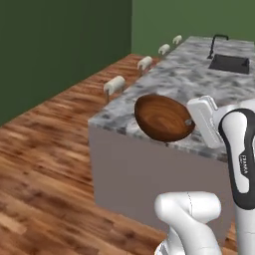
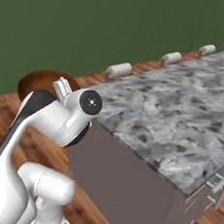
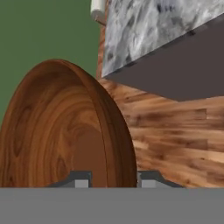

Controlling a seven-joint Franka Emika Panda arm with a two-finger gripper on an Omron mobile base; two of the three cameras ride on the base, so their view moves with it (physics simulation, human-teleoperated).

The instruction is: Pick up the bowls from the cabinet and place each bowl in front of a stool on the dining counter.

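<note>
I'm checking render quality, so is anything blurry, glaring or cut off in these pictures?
Left base view: sharp, even light, no glare on the round reddish-brown wooden bowl. Right base view: soft, the white arm hides most of that bowl. Hand view: bowl looms large, cropped at the left edge, gripper clamping its rim.

The only writing stands on the dark band of the arm (image 1: 242, 164) at the right in the left base view: small white letters running along it, which seem to read "FRANKA", too small to be sure.
</note>
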